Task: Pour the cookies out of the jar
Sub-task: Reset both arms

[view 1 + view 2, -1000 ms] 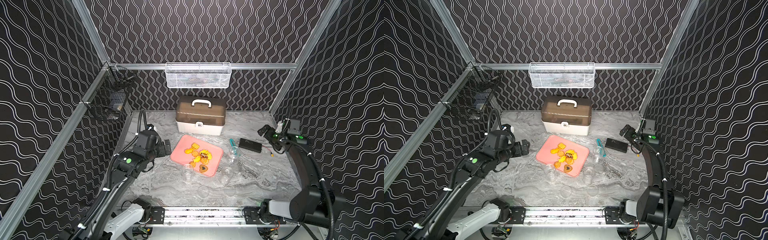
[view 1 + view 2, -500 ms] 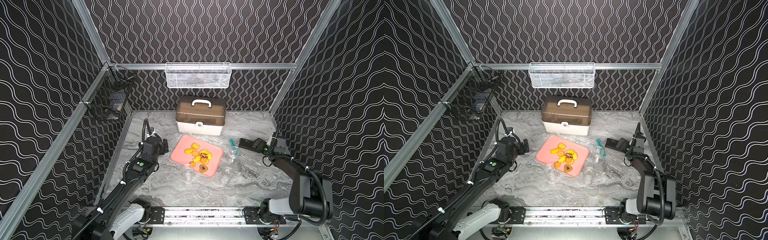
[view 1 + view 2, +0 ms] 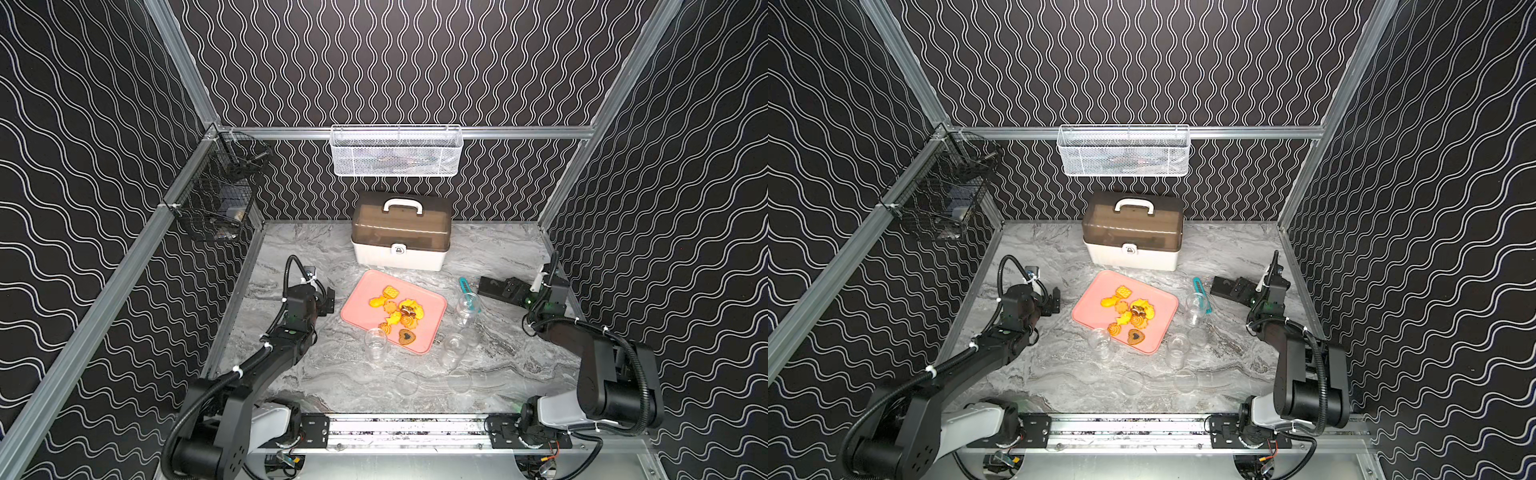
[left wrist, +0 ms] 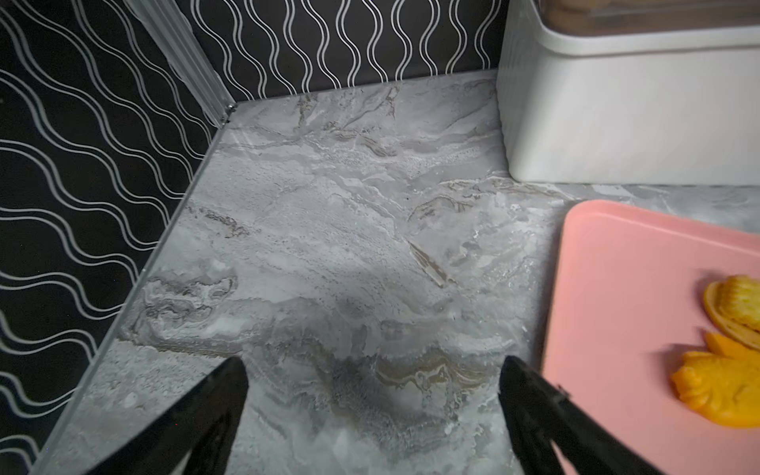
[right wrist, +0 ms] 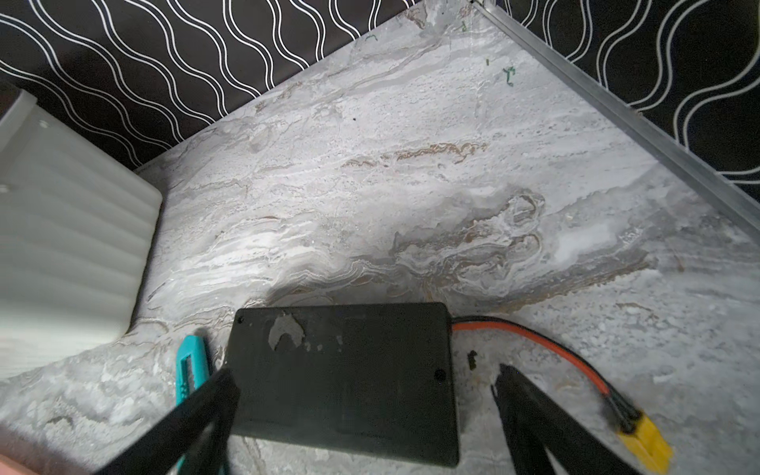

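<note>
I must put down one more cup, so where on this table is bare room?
Bare marble lies in the back left corner, between the side wall and the storage box. Another free patch lies behind the black box, toward the back right corner. It is crowded along the pink tray's front and right sides, where clear jars sit.

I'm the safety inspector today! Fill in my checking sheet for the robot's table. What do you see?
Surface: grey marble tabletop.
Job's things: cookies lie on the pink tray; clear jars stand beside it, looking empty.
Clutter: storage box behind the tray; black box and teal knife off to one side.
End effectors: left end effector open, empty, beside the tray; right end effector open, empty, by the black box.
Cables: red-and-black wire with yellow plug leaves the black box.
Surroundings: wavy-patterned walls, white mesh basket, black wire basket.
</note>
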Motion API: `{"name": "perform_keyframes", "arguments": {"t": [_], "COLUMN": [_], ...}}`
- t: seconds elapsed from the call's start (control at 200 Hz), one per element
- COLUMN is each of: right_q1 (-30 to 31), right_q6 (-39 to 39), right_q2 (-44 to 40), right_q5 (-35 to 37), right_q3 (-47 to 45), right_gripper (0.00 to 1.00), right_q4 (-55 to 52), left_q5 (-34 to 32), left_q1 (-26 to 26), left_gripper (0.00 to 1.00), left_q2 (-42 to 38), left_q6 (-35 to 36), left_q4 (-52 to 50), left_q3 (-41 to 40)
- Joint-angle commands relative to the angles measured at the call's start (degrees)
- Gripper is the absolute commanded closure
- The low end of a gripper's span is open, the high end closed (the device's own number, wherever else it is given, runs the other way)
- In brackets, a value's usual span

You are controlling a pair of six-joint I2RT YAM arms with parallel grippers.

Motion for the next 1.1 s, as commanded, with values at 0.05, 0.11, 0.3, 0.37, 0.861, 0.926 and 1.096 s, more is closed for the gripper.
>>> {"name": "perform_keyframes", "arguments": {"t": [0.05, 0.11, 0.3, 0.37, 0.861, 0.926, 1.096], "right_q1": [0.2, 0.3, 0.6, 0.6, 1.0, 1.1, 1.7], "right_q6": [-1.7, -1.8, -2.1, -2.1, -3.3, -3.5, -4.4], "right_q2": [0.1, -0.1, 0.8, 1.2, 1.3, 1.2, 0.8], "right_q5": [-0.4, -0.3, -1.0, -1.3, -1.6, -1.8, -2.1], "right_q3": [-0.7, -1.2, -1.4, -1.6, -2.6, -2.7, -3.9], "right_gripper": [0.0, 0.0, 0.0, 0.0, 0.0, 0.0, 0.0], "right_q4": [5.3, 6.2, 7.0, 7.6, 9.8, 10.1, 11.8], "left_q5": [1.7, 2.0, 2.6, 2.9, 6.8, 6.2, 5.7], "left_q1": [0.5, 0.9, 1.6, 1.8, 1.8, 1.8, 1.8], "left_gripper": [0.02, 0.01, 0.02, 0.01, 0.01, 0.02, 0.02], "left_q2": [5.1, 7.2, 10.0, 11.1, 15.7, 16.2, 17.4], "left_q6": [1.5, 0.7, 0.3, -0.1, 0.5, 0.5, 0.3], "left_q4": [13.2, 15.2, 19.5, 20.7, 26.5, 26.7, 28.0], "left_q3": [-0.9, -1.4, -2.2, -2.3, -3.0, -2.9, -3.2]}}
